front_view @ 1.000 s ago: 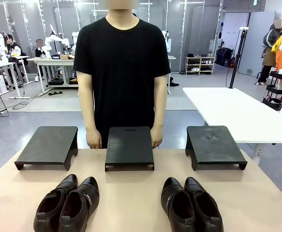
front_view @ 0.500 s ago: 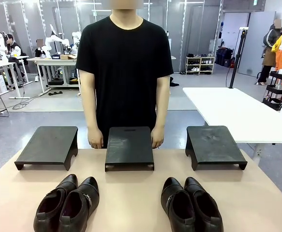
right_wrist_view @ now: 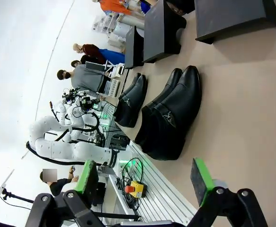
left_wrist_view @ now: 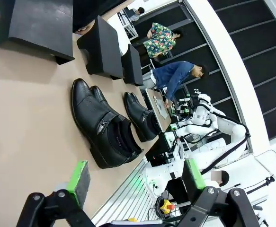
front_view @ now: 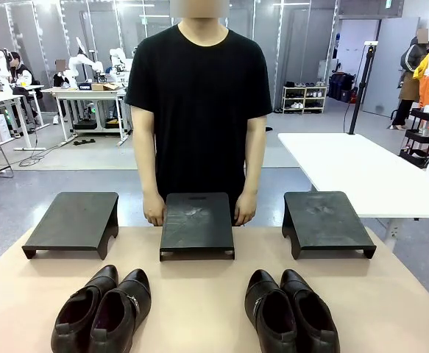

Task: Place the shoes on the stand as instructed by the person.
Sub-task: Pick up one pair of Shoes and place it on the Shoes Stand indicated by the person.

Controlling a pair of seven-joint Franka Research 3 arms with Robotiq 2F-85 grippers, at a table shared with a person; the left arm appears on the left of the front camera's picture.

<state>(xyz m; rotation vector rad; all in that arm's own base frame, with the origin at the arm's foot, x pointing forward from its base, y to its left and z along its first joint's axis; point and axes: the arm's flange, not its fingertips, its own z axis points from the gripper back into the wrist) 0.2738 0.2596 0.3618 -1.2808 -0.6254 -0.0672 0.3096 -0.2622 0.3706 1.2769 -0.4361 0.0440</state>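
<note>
A strip of bare bench [front_view: 199, 294] is lying open between the left pair of shoes [front_view: 104, 312] and the right pair of shoes [front_view: 290, 312], running up to the middle stand [front_view: 197, 223]. The left stand [front_view: 73, 220] and right stand [front_view: 323, 220] are sitting bare-topped. The person [front_view: 199, 95] is crowding the middle stand's far corners with one hand [front_view: 154, 209] and the other hand [front_view: 245, 209].

Glossy leather shoes [front_view: 135, 290], both pairs metal-buckled, on a smooth matt tabletop [front_view: 199, 309]; the stands [front_view: 197, 220] are matt, scuffed
</note>
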